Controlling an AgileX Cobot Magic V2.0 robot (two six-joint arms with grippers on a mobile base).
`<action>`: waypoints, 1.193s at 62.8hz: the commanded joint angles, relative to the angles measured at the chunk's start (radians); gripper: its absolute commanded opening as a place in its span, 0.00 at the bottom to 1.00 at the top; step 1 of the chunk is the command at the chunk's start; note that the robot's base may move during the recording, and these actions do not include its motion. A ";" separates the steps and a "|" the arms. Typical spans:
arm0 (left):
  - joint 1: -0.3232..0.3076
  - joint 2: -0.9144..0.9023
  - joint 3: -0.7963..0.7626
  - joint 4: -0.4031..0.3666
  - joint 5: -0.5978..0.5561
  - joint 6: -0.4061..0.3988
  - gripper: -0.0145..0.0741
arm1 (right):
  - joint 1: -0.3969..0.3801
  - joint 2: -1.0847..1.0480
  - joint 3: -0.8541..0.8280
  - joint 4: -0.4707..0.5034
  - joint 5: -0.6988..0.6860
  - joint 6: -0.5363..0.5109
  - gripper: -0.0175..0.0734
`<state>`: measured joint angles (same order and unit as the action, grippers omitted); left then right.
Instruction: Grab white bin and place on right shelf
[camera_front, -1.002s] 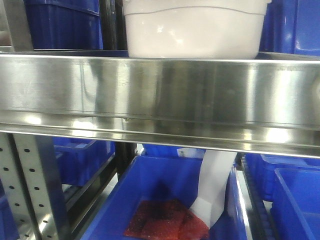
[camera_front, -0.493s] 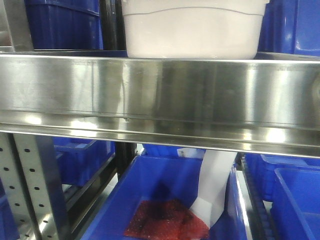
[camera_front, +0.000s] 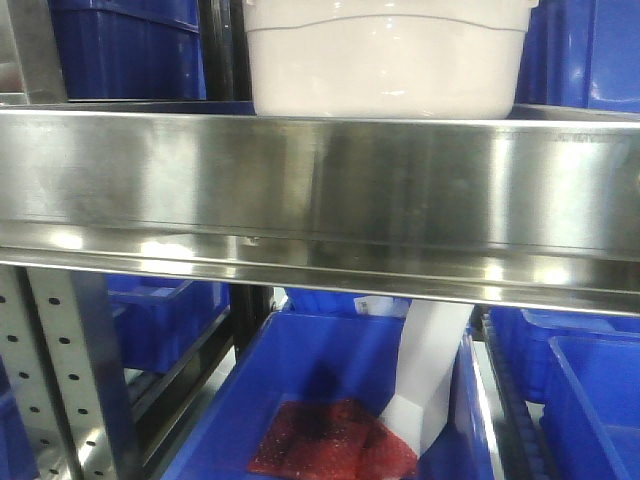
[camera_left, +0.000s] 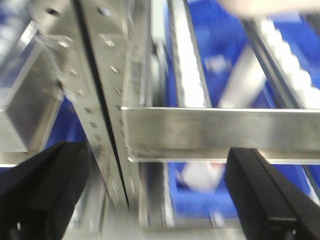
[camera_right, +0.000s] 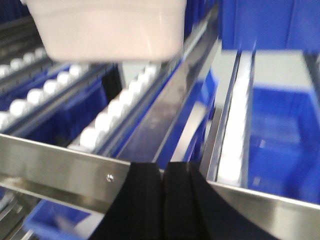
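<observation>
- Shiny stainless steel rack shelf (camera_front: 330, 190) fills the front view; its tall reflective front lip runs the full width.
- Off-white rectangular plastic bin (camera_front: 385, 60) with rounded corners and a wavy ridge sits on that shelf, upper centre, behind the lip. Its base is hidden by the lip.
- Right wrist view: same bin (camera_right: 105, 27) rests on the white roller tracks (camera_right: 112, 112), far back and left. It is well apart from the pincer.
- Blue plastic bins (camera_front: 120, 45) stand on either side of the white bin, with more below the shelf.
- The lower blue bin holds a flat red mesh sheet (camera_front: 330, 445) and a white paper strip (camera_front: 430, 375) leaning on its wall.
- Perforated metal upright (camera_front: 75, 370) at lower left, also seen blurred in the left wrist view (camera_left: 90, 100).
- Left pincer (camera_left: 157, 150): black fingers (camera_left: 42, 192) spread wide, holding nothing, in front of the shelf lip (camera_left: 220, 132).
- Right pincer (camera_right: 162, 167): fingers pressed together, nothing between them, low in front of the lip.
- Versus earlier frames: the bin sits in the same spot. The pale streak reflected on the left half of the lip is gone, so the reflection is more even now.
</observation>
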<state>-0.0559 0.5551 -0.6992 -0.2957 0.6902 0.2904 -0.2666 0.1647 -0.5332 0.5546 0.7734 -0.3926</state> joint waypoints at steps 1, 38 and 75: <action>-0.008 -0.081 0.069 -0.013 -0.180 0.010 0.03 | -0.003 -0.070 -0.015 0.009 -0.103 0.000 0.27; -0.008 -0.345 0.227 -0.016 -0.330 0.010 0.03 | -0.004 -0.191 -0.015 0.010 -0.113 0.000 0.27; -0.008 -0.345 0.227 -0.016 -0.330 0.010 0.03 | -0.004 -0.191 -0.015 0.010 -0.112 0.000 0.27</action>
<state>-0.0559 0.1982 -0.4442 -0.2939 0.4400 0.2970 -0.2666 -0.0159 -0.5263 0.5466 0.7517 -0.3926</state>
